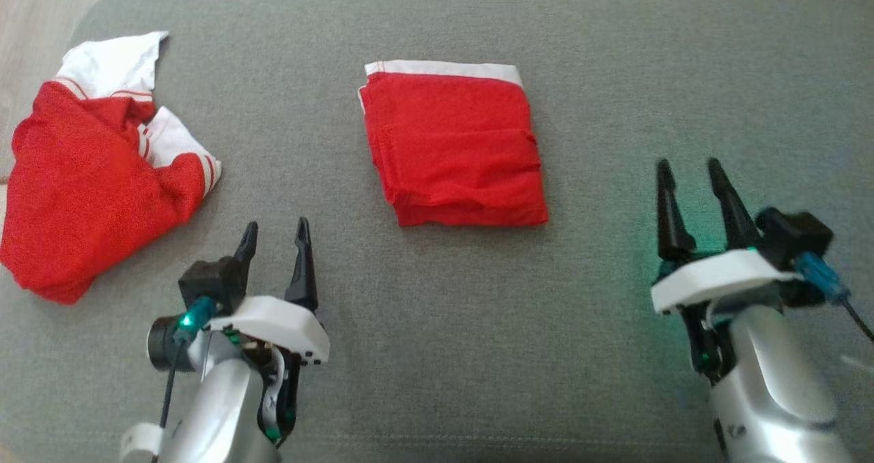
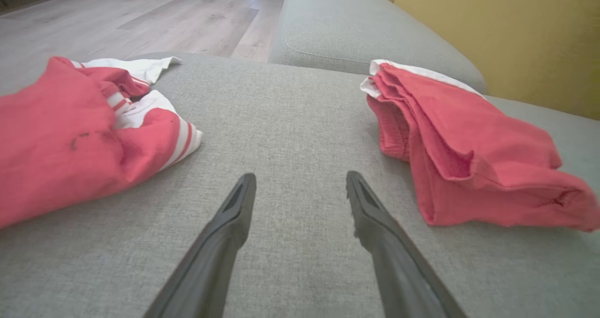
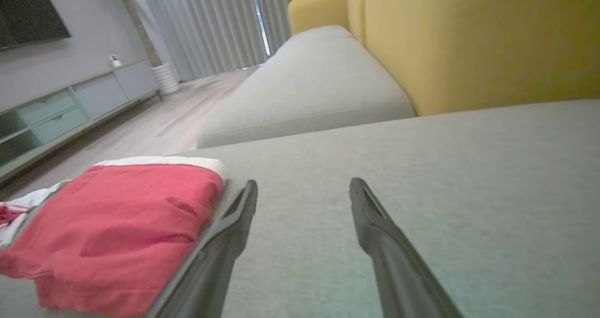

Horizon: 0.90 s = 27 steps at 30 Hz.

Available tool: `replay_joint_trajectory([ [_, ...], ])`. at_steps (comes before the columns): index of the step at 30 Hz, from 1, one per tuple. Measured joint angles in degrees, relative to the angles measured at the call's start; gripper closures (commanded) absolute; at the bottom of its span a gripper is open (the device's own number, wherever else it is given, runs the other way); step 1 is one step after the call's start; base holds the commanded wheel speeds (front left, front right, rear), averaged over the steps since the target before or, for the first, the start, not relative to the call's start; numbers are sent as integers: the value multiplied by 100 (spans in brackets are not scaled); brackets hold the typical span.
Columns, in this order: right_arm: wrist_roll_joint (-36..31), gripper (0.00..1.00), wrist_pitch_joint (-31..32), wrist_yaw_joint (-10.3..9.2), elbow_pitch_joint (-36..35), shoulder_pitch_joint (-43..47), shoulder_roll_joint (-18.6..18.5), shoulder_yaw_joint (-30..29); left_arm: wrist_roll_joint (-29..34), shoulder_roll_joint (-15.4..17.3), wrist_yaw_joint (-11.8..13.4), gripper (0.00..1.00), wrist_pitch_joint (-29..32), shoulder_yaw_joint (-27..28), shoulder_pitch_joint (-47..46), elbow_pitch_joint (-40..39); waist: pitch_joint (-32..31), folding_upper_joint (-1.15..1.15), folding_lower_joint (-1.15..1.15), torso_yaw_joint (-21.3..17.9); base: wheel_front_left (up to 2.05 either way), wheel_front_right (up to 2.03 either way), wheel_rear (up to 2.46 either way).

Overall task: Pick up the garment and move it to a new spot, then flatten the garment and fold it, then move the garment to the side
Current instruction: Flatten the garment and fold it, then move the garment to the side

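L gripper (image 1: 276, 224): fingers spread, nothing btwn them, low over the grey cushion (image 1: 437, 354). R gripper (image 1: 687, 164): same, parted and empty.

Folded red garment (image 1: 454, 152) (the task's thing) lies flat on the cushion, fwd and to the right of the L gripper, fwd and to the left of the R gripper, so roughly btwn the two. It's a squarish stack w/ a white band along the far edge. Layers show at the side facing the L gripper, and the near edge is a bit lumpy. Judging by that, flatten + fold look done and the move to the side is what's left. Both grippers apart from the cloth, prob. so the stack isn't dragged; parted fingers suit pinching an edge next.

Crumpled red-and-white top (image 1: 89, 176) sits fwd and to the left of the L gripper, well apart from the folded one, near the cushion's edge, bunched w/ striped cuffs showing. Prob. parked there out of the work area; can't tell if it's part of this job.

Containers: the cushion is the one thing bearing anything, carrying both garments on its top, neither overlapping the other.
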Motion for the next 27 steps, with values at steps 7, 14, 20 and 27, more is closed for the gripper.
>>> replay_joint_trajectory([
  [7,-98,0,0,0,-142,514,43,-312,135,1,-5,0,0,45,223,0,-167,0,0,-70,0,0,0],
  [14,-99,0,0,0,-145,721,62,-387,235,4,-9,0,0,183,565,7,-415,0,0,-63,0,0,0],
  [20,-357,0,0,0,-127,762,75,-412,287,5,-51,0,0,294,879,5,-669,0,0,-92,0,0,0],
  [27,-489,0,0,0,-18,1009,80,-412,342,11,-48,0,0,337,1107,-33,-913,0,0,-113,0,0,0],
])
